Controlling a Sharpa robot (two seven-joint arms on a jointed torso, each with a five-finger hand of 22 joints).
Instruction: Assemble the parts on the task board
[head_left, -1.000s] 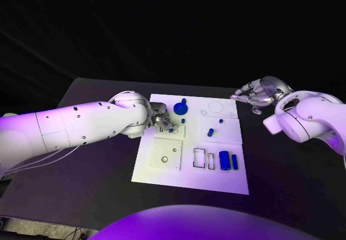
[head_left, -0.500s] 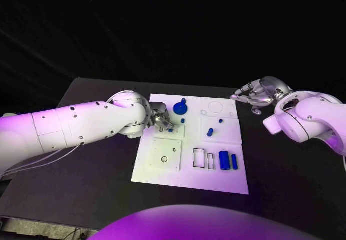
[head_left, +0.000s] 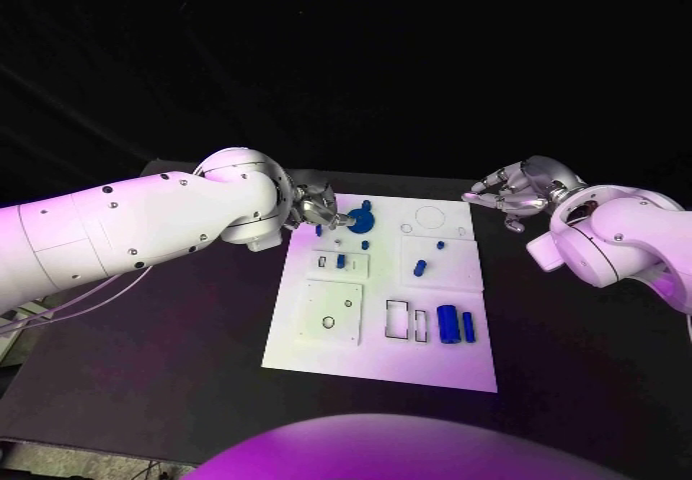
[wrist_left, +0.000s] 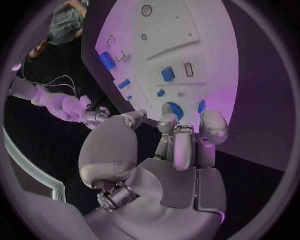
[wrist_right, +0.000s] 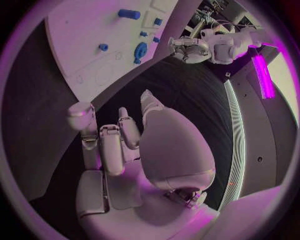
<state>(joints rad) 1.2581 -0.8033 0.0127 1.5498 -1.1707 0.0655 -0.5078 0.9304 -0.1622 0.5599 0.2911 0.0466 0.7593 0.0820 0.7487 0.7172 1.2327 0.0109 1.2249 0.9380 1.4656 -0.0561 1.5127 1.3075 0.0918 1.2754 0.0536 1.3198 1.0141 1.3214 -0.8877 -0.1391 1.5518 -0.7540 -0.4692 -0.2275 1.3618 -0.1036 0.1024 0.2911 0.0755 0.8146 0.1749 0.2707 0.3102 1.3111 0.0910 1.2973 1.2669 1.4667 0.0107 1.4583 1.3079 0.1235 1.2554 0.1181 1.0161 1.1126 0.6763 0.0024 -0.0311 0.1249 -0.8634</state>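
Note:
The white task board (head_left: 378, 350) lies in the middle of the black table. My left hand (head_left: 320, 212) hovers at the board's far left corner, fingers apart and nothing in them; its fingers (wrist_left: 178, 142) show bare in the left wrist view. A small blue part (head_left: 340, 261) stands in the small raised plate just in front of that hand. A blue disc (head_left: 361, 217) sits beside the hand. A blue cylinder (head_left: 449, 322) and a thin blue bar (head_left: 469, 322) lie near the right edge. My right hand (head_left: 516, 192) hangs off the board's far right corner, holding nothing.
More small blue parts (head_left: 421, 266) lie mid-board, beside empty rectangular slots (head_left: 398, 316) and a square plate with a hole (head_left: 332, 310). The board (wrist_right: 87, 45) and my left hand (wrist_right: 185, 47) appear in the right wrist view. Bare black table (head_left: 188, 300) surrounds the board.
My left hand has lifted off the small raised plate and drawn back toward the board's far left corner, uncovering the blue part standing there. The right hand has stayed put.

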